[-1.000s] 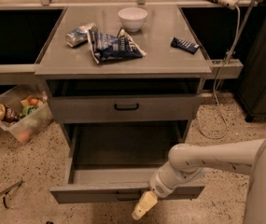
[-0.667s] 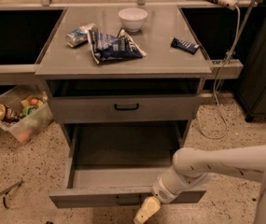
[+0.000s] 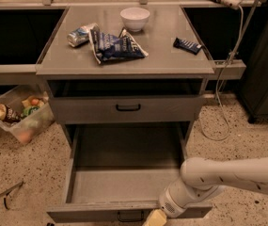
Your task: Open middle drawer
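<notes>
The middle drawer [image 3: 124,185] is pulled far out of the grey cabinet. Its shallow grey tray is bare inside. Its flat front [image 3: 91,214] runs along the bottom edge of the camera view, with the small black bar handle [image 3: 130,216] at its centre. My gripper [image 3: 155,218] is at the bottom edge, just right of that handle and against the drawer front. Most of it is cut off by the frame edge. My white arm [image 3: 232,173] reaches in from the right.
The top drawer [image 3: 128,108] stands slightly out. On the cabinet top [image 3: 171,60] lie a white bowl [image 3: 134,18], a chip bag [image 3: 116,45], a silver can [image 3: 80,35] and a dark bar [image 3: 187,45]. A plastic bin [image 3: 18,114] stands at left, a cable [image 3: 223,102] at right.
The middle drawer has slid further out toward the camera. My arm and gripper have moved with its front, down and slightly to the right.
</notes>
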Tool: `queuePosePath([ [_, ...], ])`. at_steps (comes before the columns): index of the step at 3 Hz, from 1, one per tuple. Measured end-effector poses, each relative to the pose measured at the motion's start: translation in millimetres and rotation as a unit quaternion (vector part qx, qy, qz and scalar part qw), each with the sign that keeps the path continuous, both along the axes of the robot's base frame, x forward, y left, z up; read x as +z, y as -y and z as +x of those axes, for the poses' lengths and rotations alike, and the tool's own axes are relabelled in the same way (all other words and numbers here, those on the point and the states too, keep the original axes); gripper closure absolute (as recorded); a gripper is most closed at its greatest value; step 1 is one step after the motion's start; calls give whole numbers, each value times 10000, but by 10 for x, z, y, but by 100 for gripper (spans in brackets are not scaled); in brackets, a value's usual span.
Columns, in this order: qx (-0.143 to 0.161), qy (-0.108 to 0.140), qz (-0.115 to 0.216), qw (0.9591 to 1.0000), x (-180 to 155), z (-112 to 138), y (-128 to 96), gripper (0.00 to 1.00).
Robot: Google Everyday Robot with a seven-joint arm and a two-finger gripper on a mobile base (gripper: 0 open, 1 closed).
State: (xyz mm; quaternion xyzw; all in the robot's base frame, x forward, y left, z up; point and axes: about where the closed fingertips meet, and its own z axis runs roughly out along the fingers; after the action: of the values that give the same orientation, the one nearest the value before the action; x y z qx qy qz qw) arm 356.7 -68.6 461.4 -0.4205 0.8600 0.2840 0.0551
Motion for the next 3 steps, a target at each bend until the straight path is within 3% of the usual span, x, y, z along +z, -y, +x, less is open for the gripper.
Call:
queuePosePath([
  [1, 17, -181, 65, 9998, -89, -115, -10, 0],
  [2, 16, -182, 66, 9998, -84, -116, -10, 0],
  [3, -115, -370, 117, 9992, -45, -369, 33, 0],
])
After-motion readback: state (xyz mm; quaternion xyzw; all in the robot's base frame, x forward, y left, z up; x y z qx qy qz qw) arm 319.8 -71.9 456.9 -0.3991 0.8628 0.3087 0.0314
